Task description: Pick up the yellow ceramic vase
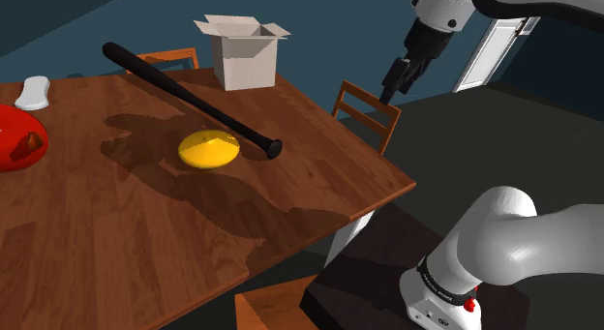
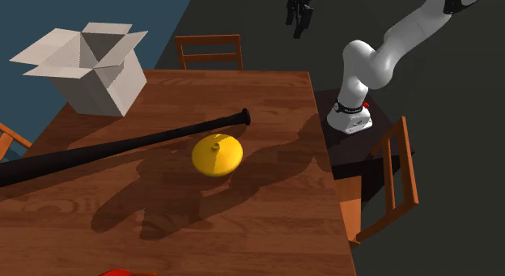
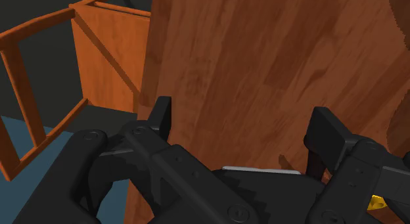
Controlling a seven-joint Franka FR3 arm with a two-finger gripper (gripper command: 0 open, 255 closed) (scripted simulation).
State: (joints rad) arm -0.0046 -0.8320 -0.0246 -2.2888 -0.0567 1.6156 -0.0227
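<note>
The jaws stand apart and empty, high over the edge of the table (image 1: 145, 231), far from the yellow vase (image 1: 209, 149) beside the black bat (image 1: 191, 98).

- Arm (image 1: 513, 243) rises from the shoulder view's lower right, arches overhead and comes back down in the upper right.
- Gripper (image 1: 392, 89) hangs high in the air, pointing downward at a slight slant.
- Fingers (image 3: 163, 117) stand well apart, touching nothing.

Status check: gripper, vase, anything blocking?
Gripper open, high over table edge. Vase on table, untouched. Bat lies close beside it.
</note>
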